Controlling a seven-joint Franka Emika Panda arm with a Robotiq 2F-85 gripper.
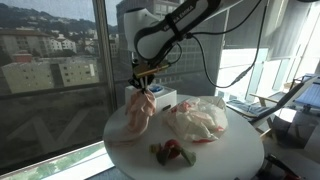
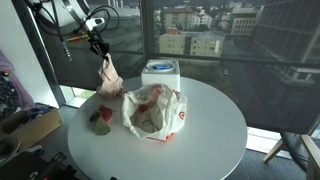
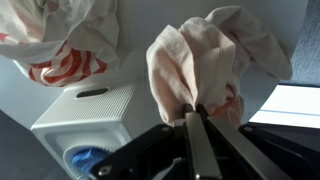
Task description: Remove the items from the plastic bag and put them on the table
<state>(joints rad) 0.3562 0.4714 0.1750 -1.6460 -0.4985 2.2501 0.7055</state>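
Note:
My gripper (image 1: 146, 84) is shut on the top of a pale pink cloth (image 1: 139, 112), which hangs from it down to the round white table (image 1: 235, 155). The gripper also shows in an exterior view (image 2: 101, 52) with the cloth (image 2: 109, 76) below it. In the wrist view the fingers (image 3: 192, 108) pinch the bunched cloth (image 3: 205, 60). The white plastic bag with red print (image 1: 198, 121) lies crumpled on the table to the side of the cloth; it shows in both exterior views (image 2: 152, 110) and in the wrist view (image 3: 60, 40). Small items (image 1: 171, 151) lie on the table near its edge.
A white box with a blue-marked top (image 2: 160, 72) stands at the table's window side, next to the cloth; it also shows in the wrist view (image 3: 85, 125). Large windows (image 1: 50, 70) run close behind the table. A desk with clutter (image 1: 280, 100) stands beyond the table.

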